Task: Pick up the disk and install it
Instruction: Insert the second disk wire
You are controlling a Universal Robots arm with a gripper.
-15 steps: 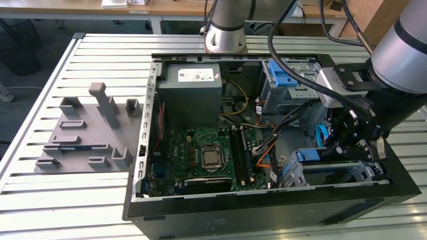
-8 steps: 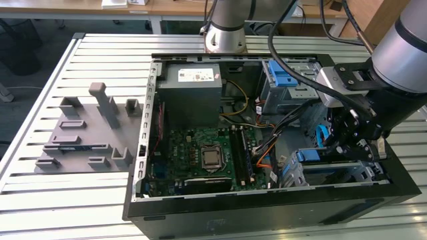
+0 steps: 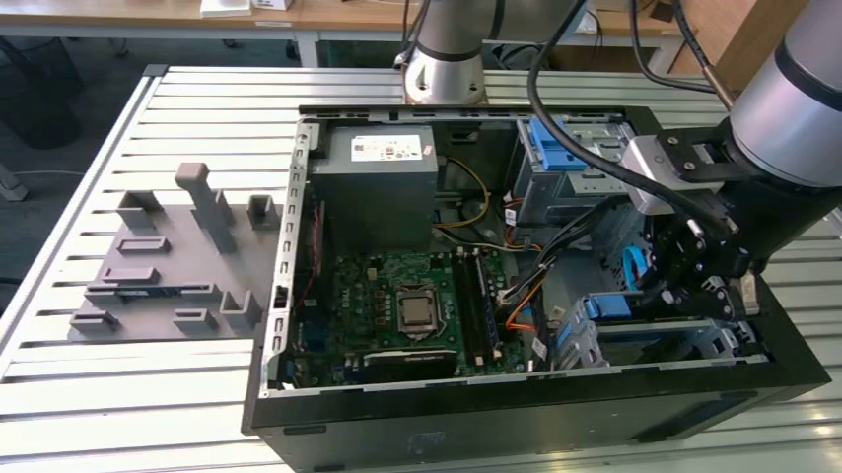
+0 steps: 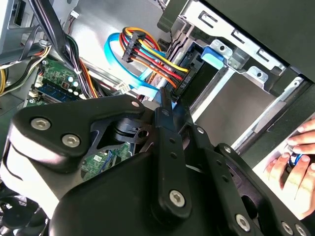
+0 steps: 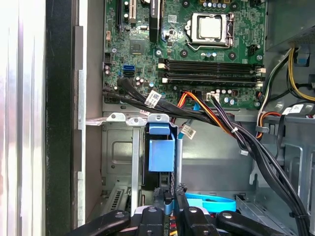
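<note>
exterior view: my hand [image 3: 695, 286] is down inside the open computer case [image 3: 526, 414], at the drive cage [image 3: 658, 340].

second wrist view: black fingers [image 4: 165, 105] slightly open near the cable plug.

first wrist view: the disk [image 5: 161, 152] sits upright in the grey metal bay, blue rail showing; i judge it nearly seated.

You have one open computer case [image 3: 526, 414] on the table, with one motherboard [image 3: 394, 305], one grey power-supply box [image 3: 375, 187] and one robot arm [image 3: 790, 108] over it. One grey fixture tray [image 3: 172, 256] lies beside it. One person's hand [image 4: 293, 164] shows in the second wrist view.
</note>
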